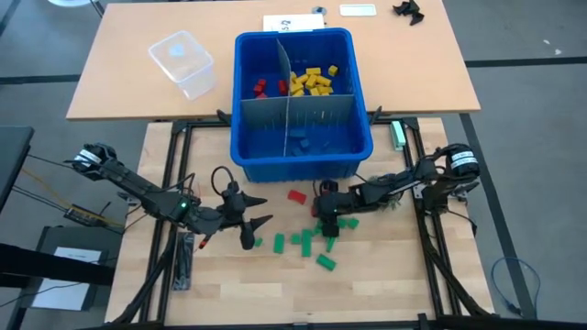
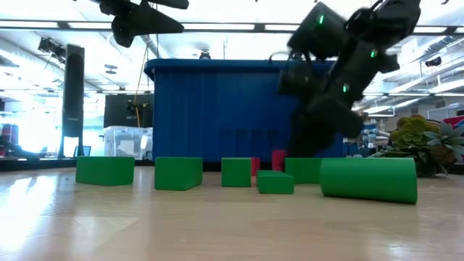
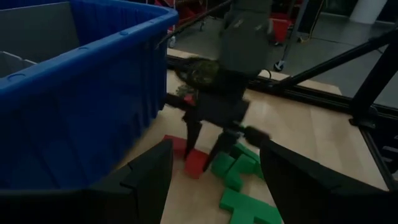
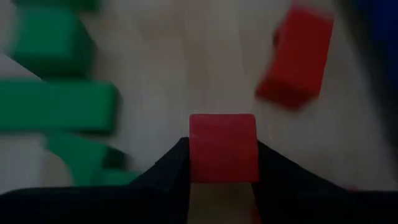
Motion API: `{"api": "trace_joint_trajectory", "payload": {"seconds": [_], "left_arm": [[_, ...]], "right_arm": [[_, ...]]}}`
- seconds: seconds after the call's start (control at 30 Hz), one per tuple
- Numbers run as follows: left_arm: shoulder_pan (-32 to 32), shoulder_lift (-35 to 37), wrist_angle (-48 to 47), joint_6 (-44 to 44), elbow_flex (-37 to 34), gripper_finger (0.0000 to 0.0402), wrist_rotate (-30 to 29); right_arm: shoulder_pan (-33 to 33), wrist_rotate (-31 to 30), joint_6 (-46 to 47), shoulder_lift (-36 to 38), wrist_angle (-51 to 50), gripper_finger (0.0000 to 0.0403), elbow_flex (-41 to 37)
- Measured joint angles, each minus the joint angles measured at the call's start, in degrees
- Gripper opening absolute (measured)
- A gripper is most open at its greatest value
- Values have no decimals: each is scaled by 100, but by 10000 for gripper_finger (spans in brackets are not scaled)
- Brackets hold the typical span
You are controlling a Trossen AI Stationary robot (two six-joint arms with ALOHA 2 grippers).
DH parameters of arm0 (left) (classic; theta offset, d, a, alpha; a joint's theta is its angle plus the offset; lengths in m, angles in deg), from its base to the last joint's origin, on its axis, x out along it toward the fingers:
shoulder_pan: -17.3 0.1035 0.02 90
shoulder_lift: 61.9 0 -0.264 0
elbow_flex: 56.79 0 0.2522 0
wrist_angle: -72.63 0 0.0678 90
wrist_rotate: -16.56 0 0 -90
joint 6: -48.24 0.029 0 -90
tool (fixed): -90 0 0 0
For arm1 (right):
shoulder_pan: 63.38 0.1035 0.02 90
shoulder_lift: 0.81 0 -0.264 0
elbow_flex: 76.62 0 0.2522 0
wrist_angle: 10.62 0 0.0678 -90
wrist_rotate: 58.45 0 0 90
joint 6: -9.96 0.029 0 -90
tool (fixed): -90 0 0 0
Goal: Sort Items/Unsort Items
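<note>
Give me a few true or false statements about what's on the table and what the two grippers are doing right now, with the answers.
1. The right gripper has a red block between its fingers. True.
2. Yellow blocks lie in the blue bin. True.
3. The loose blocks on the table are mostly yellow. False: they are mostly green blocks, plus a second red block.
4. The left gripper is holding a green block. False: its jaws stand open and empty, beside the pile.
5. A clear container stands inside the bin. False: it sits outside, on the table behind.
</note>
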Motion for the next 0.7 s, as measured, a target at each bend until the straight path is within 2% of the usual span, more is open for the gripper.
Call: {"api": "trace_joint_trajectory", "payload": {"seconds": [0.17,0.47,0.7], "left_arm": [[-1,0,-39,5,0,248,0],[0,-2,-39,9,0,248,-17],[39,-1,142,85,0,248,-745]], "right_arm": [[383,-400,15,326,-400,128,423],[732,-519,19,870,-1082,128,1593],[407,-561,-291,1043,-1412,128,2691]]}}
